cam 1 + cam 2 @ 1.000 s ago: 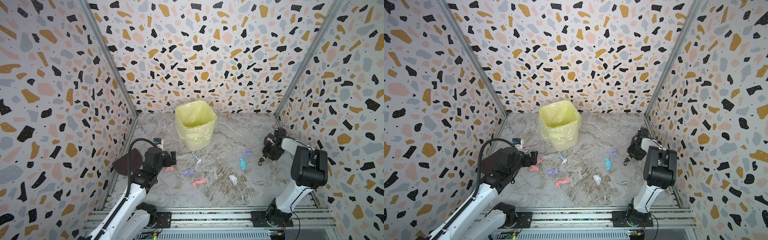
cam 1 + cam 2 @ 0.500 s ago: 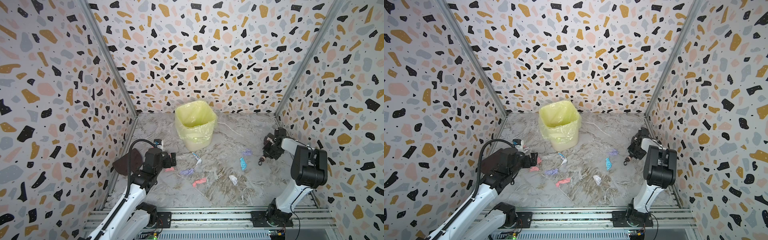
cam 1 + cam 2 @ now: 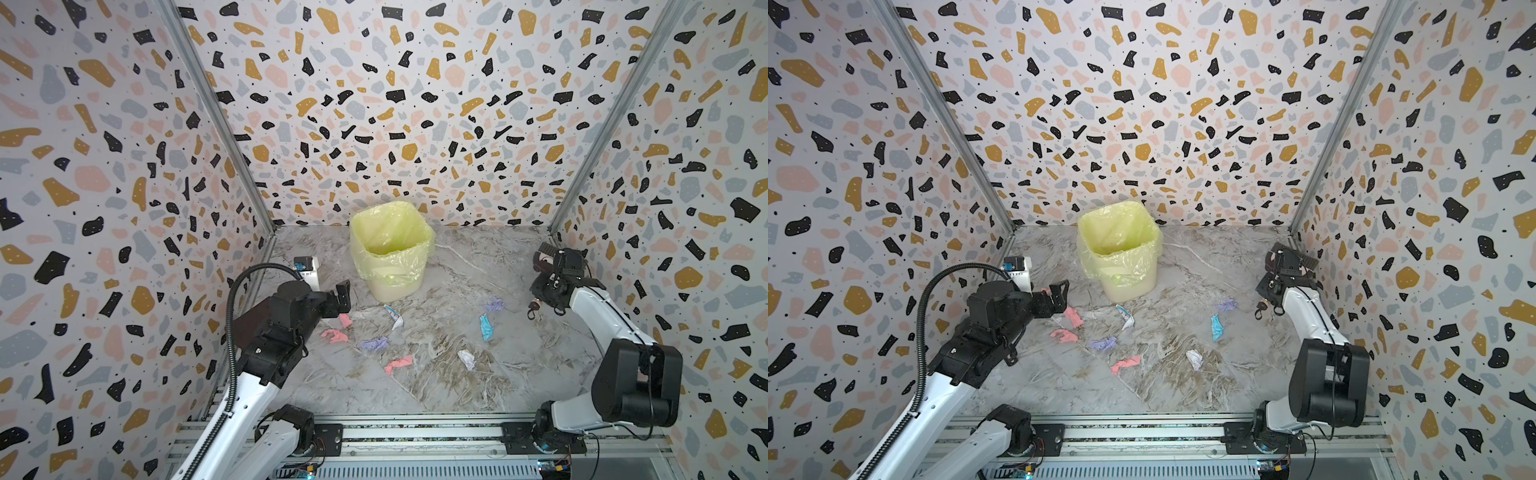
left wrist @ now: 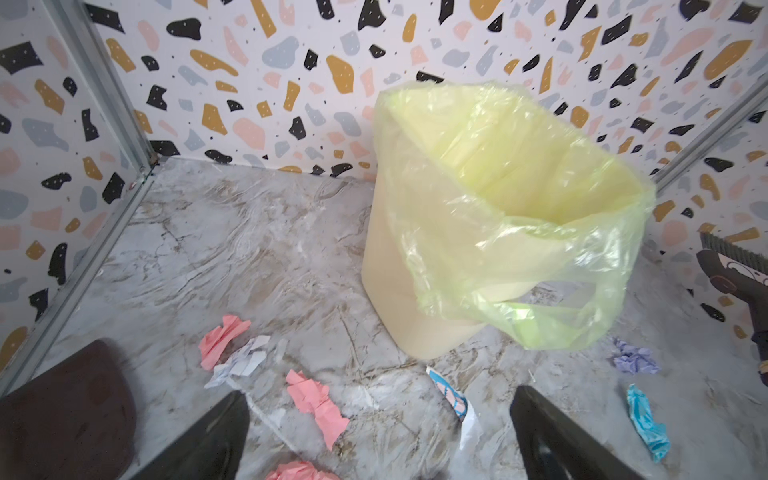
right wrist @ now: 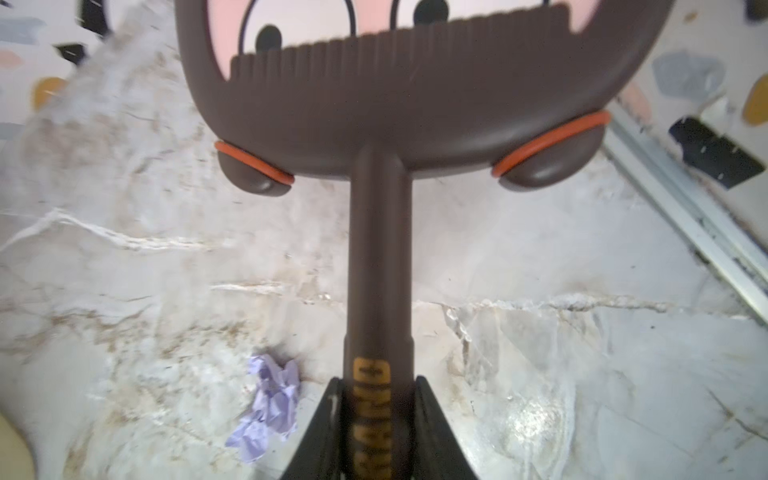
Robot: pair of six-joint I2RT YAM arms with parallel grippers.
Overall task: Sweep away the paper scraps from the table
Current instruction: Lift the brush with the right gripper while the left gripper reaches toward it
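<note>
Marble table holds paper scraps ahead of spread left fingers; right fingers pinch brush handle

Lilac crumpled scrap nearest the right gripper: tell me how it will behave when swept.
The lilac scrap looks small and loosely crumpled, so probably very light and easy to slide across the smooth table. It may tumble unevenly or slip under the brown tool rather than roll straight.

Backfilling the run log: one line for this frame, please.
right gripper: shut on brown plastic hand brush | left gripper: open, empty | crumpled coloured paper scraps: scattered on marble-patterned table
</note>
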